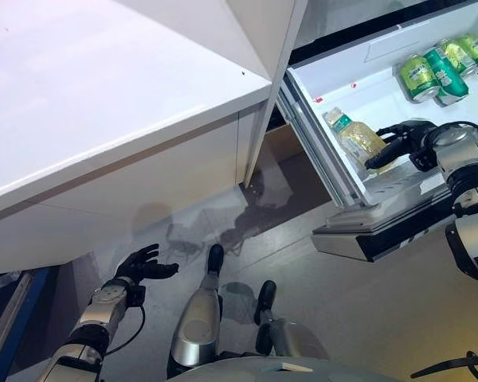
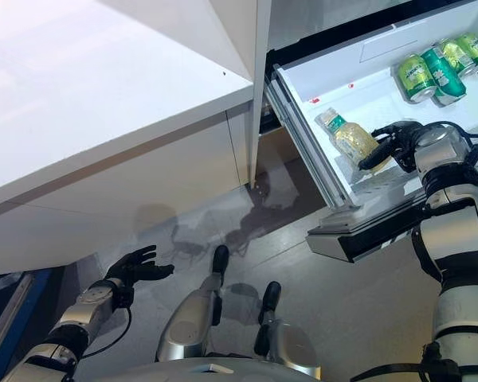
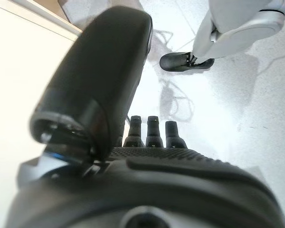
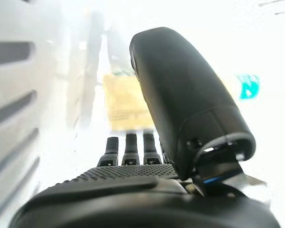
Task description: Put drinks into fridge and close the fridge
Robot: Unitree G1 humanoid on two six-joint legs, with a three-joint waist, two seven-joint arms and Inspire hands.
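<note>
From the left eye view I see the fridge drawer [image 1: 358,95] pulled out at the upper right, white inside. A bottle [image 1: 355,137] of yellowish drink lies on its side in the drawer near the front wall, its green cap toward the back. Green cans [image 1: 438,72] sit together in the far corner of the drawer, well apart from the bottle. My right hand [image 1: 405,140] is inside the drawer just beside the bottle, fingers stretched toward it and spread, not wrapped round it. A white counter [image 1: 103,103] fills the upper left. My left hand [image 1: 143,265] hangs low over the grey floor [image 1: 366,302], fingers relaxed and apart, holding nothing.

The right eye view shows the same layout: bottle [image 2: 352,139], cans [image 2: 440,68], right hand [image 2: 394,143] next to the bottle, left hand [image 2: 135,268] low by the floor.

In the left wrist view my left hand [image 3: 147,161] shows straight fingers over the bare floor, with nothing between thumb and fingers.

In the right wrist view my right hand [image 4: 133,166] has its fingers straight, pointing at the yellowish bottle [image 4: 126,99] lying past the fingertips; I cannot tell whether they touch it.
</note>
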